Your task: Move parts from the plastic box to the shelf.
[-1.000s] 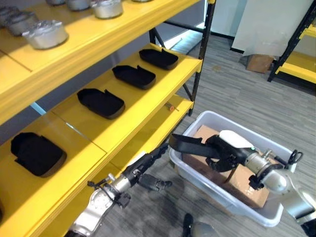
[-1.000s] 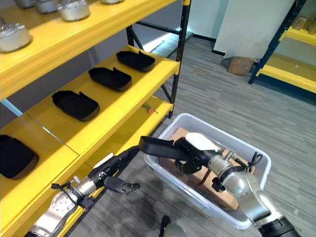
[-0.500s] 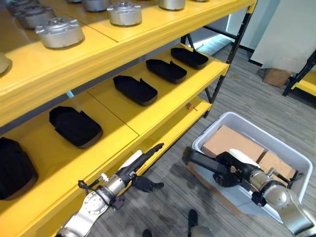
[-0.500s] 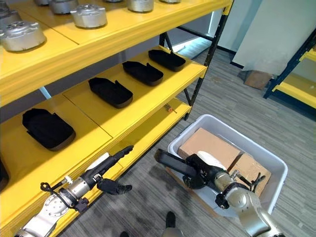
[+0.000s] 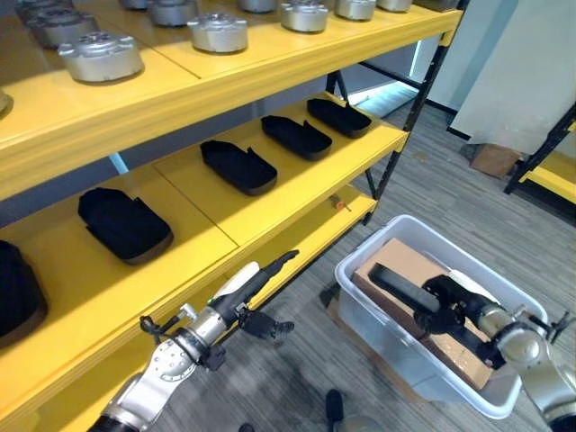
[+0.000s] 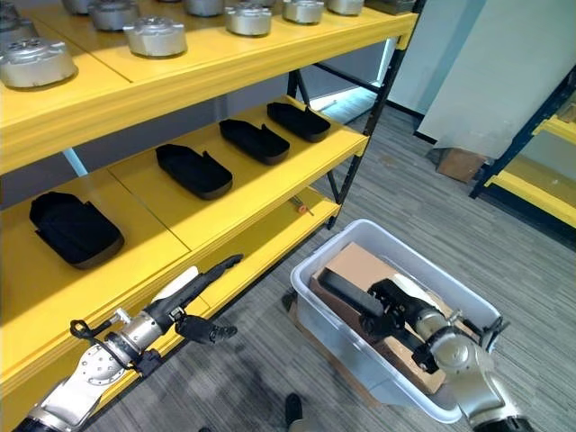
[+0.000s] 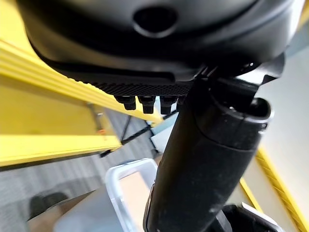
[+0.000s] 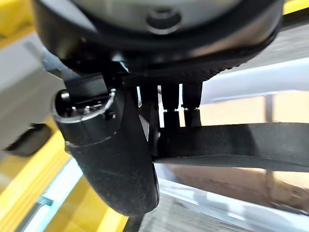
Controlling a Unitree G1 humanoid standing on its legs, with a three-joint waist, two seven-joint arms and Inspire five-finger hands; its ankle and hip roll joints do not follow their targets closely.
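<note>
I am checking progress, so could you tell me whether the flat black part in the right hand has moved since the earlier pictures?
Yes. The flat black part, earlier jutting beyond the white plastic box's near rim, is now above the box interior.

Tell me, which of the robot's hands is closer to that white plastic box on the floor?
The right hand. It is over the plastic box, its fingers curled round a black part. The left hand is beside the yellow shelf, apart from the box.
</note>
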